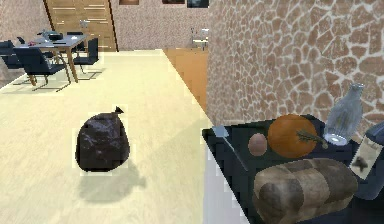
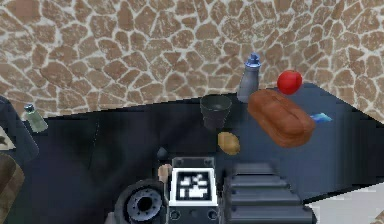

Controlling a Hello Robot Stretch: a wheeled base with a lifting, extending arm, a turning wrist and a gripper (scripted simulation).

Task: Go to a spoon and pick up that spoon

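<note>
In the arm side view a dark countertop (image 2: 120, 135) runs below a stone wall. My arm's white marked square (image 2: 195, 187) sits at the bottom edge, and the gripper's (image 2: 155, 182) dark body is left of it, over the counter. A small pale thing (image 2: 163, 168) lies right at the gripper; I cannot tell what it is or whether the gripper holds anything. No shape here reads clearly as a spoon. Farther out on the counter are a dark cup (image 2: 215, 110), a small tan lump (image 2: 230, 142), a brown loaf (image 2: 280, 118), a red ball-like thing (image 2: 290, 80) and a grey shaker (image 2: 250, 75).
In the forward view the counter (image 1: 228, 150) at the right carries a loaf (image 1: 305, 188), an orange round thing (image 1: 292, 135) and a glass bottle (image 1: 343, 115). A dark bag (image 1: 103, 140) lies on the pale floor. A dining table with chairs (image 1: 55, 50) stands at the far left.
</note>
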